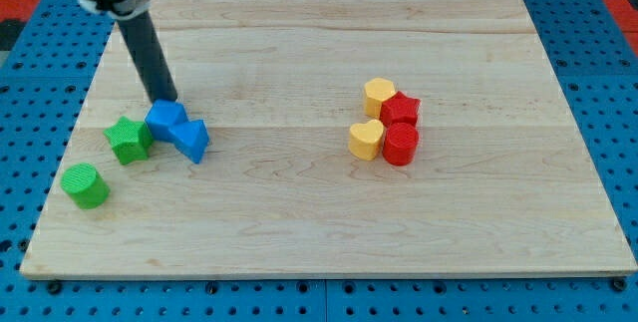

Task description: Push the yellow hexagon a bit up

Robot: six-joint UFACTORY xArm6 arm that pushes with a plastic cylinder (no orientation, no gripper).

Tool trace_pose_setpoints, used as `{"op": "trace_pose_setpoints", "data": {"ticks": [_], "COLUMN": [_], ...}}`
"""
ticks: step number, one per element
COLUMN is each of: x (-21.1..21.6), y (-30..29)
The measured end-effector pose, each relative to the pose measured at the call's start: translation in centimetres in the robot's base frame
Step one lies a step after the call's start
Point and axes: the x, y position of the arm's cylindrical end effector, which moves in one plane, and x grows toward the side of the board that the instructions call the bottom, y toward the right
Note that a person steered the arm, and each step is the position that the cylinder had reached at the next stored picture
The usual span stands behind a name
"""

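The yellow hexagon (379, 94) lies right of the board's middle, touching a red star-like block (401, 110) at its lower right. Below it are a yellow heart-shaped block (366, 140) and a red cylinder (400, 146), all in one tight cluster. My tip (163, 100) is far off at the view's left, touching the top edge of a blue cube (165, 120). The dark rod slants up to the view's upper left.
A blue triangle-like block (190, 141) sits against the blue cube's lower right. A green star (128, 140) is just left of the cube. A green cylinder (85, 184) stands near the wooden board's (319, 232) lower left.
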Motion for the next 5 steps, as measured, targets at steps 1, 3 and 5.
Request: {"op": "trace_pose_setpoints", "data": {"ticks": [1, 3, 5], "x": [-0.6, -7.7, -1.2], "y": [3.1, 24.7, 30.2]}}
